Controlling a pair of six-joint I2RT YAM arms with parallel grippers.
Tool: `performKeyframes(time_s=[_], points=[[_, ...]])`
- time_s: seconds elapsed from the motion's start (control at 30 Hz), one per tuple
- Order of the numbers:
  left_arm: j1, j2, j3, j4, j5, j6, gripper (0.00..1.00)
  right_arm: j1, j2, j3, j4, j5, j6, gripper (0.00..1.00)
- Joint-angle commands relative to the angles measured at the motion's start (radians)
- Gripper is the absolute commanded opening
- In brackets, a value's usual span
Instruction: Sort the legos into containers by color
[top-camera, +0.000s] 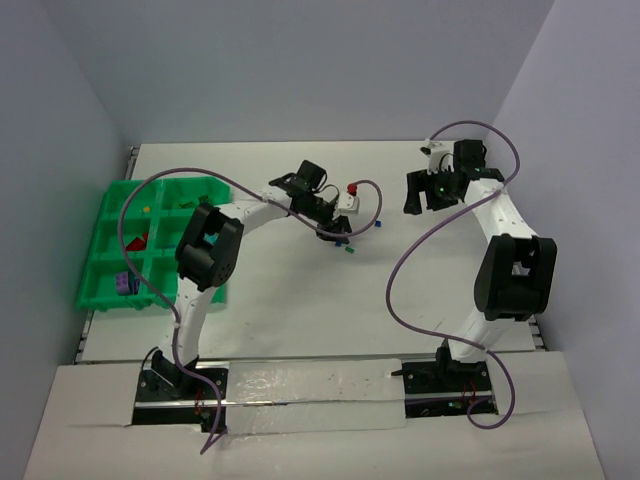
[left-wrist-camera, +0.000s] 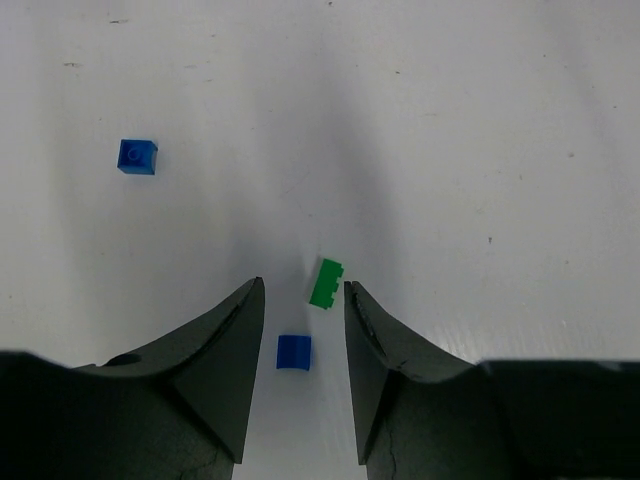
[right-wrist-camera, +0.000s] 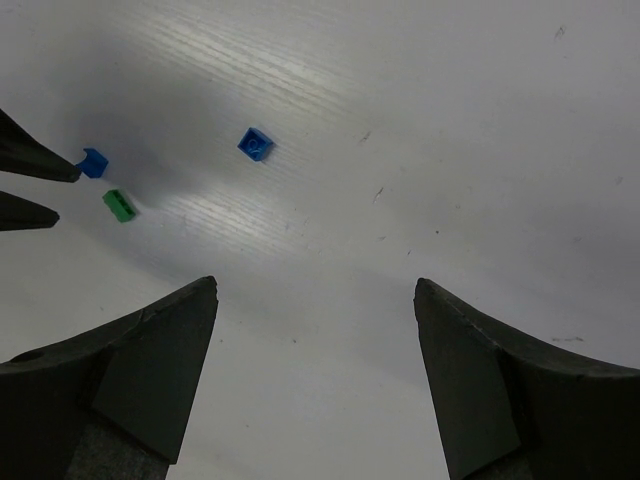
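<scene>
My left gripper (left-wrist-camera: 302, 284) is open and low over the table, with a small blue brick (left-wrist-camera: 293, 352) lying loose between its jaws and gaps on both sides. A green brick (left-wrist-camera: 326, 283) lies just at its right fingertip. A second blue brick (left-wrist-camera: 137, 156) lies further off to the right. In the top view the left gripper (top-camera: 338, 230) is at table centre, over these bricks (top-camera: 345, 245). My right gripper (right-wrist-camera: 315, 282) is open and empty, hovering to the right (top-camera: 428, 195); it sees the same blue brick (right-wrist-camera: 256, 144) and green brick (right-wrist-camera: 119, 205).
The green tray (top-camera: 105, 215) sits at the left edge of the table, with red (top-camera: 140, 240), purple (top-camera: 122, 283) and other small pieces in its bins. A small red piece (top-camera: 352, 187) shows by the left wrist. Purple cables loop over both arms.
</scene>
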Motion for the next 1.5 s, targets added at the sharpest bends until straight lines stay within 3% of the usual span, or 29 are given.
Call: performKeyframes(time_s=[0.0,0.6,1.03,1.13,1.2,1.33,1.47], points=[[-0.023,0.027,0.015,0.058,-0.034,0.017,0.46,-0.006,-0.05,0.05,-0.011,0.0,-0.007,0.87],[-0.072,0.107,0.13,-0.184,-0.201,0.124,0.46,-0.029,-0.031,0.108,-0.045,-0.01,-0.015,0.86],[-0.11,0.132,0.155,-0.215,-0.252,0.15,0.43,-0.036,-0.01,0.146,-0.079,-0.01,-0.034,0.85],[-0.119,0.134,0.151,-0.221,-0.267,0.159,0.36,-0.036,-0.003,0.159,-0.099,-0.011,-0.045,0.84],[-0.119,0.135,0.15,-0.221,-0.276,0.148,0.22,-0.038,0.002,0.173,-0.109,-0.012,-0.049,0.83],[-0.111,0.129,0.136,-0.242,-0.311,0.149,0.09,-0.036,0.006,0.18,-0.11,-0.019,-0.05,0.83],[-0.069,0.103,0.135,-0.29,-0.294,0.158,0.02,-0.036,0.017,0.187,-0.109,-0.036,-0.043,0.82]])
